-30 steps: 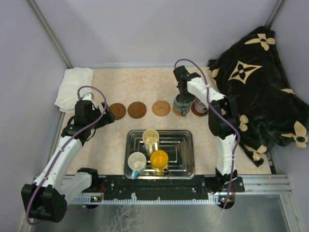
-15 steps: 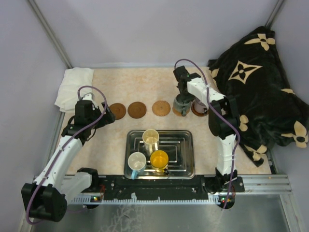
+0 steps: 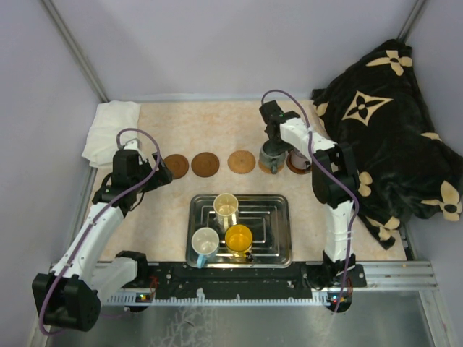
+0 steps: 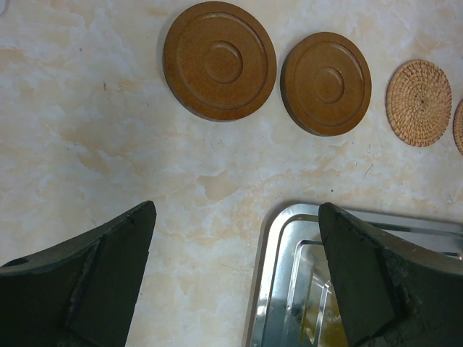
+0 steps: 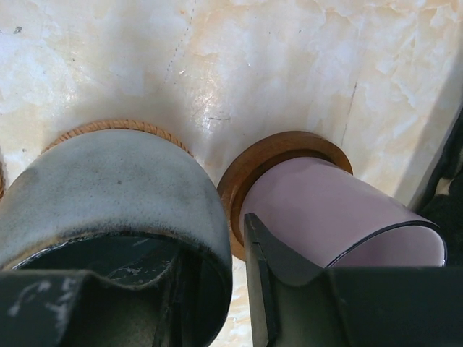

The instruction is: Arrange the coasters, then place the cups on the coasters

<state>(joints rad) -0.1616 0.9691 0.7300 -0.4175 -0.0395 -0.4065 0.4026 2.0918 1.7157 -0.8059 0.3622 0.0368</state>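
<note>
Five coasters lie in a row; three bare ones are a dark disc [image 3: 176, 165] [image 4: 219, 60], a second dark disc [image 3: 205, 163] [image 4: 325, 83] and a woven tan one [image 3: 241, 161] [image 4: 419, 102]. The grey cup [image 3: 273, 155] [image 5: 116, 188] stands on a woven coaster [image 5: 116, 125]. Beside it the pale purple cup [image 3: 297, 157] [image 5: 325, 210] stands on a brown coaster [image 5: 289, 141]. My right gripper [image 3: 273, 143] [image 5: 217, 267] straddles the grey cup's wall, one finger inside, the outer finger [image 5: 264, 253] a little off it, open. My left gripper [image 3: 165, 173] [image 4: 236, 210] hovers open over bare table.
A steel tray [image 3: 282, 249] [image 4: 271, 289] near the front holds the cream cup [image 3: 226, 207], the light blue cup [image 3: 205, 243] and the yellow-orange cup [image 3: 239, 237]. A black patterned blanket [image 3: 391, 144] fills the right side. A white cloth [image 3: 108, 126] lies at the back left.
My right gripper's jaws have parted from the grey cup's wall; the cup stays on its woven coaster. The left arm has not moved.
</note>
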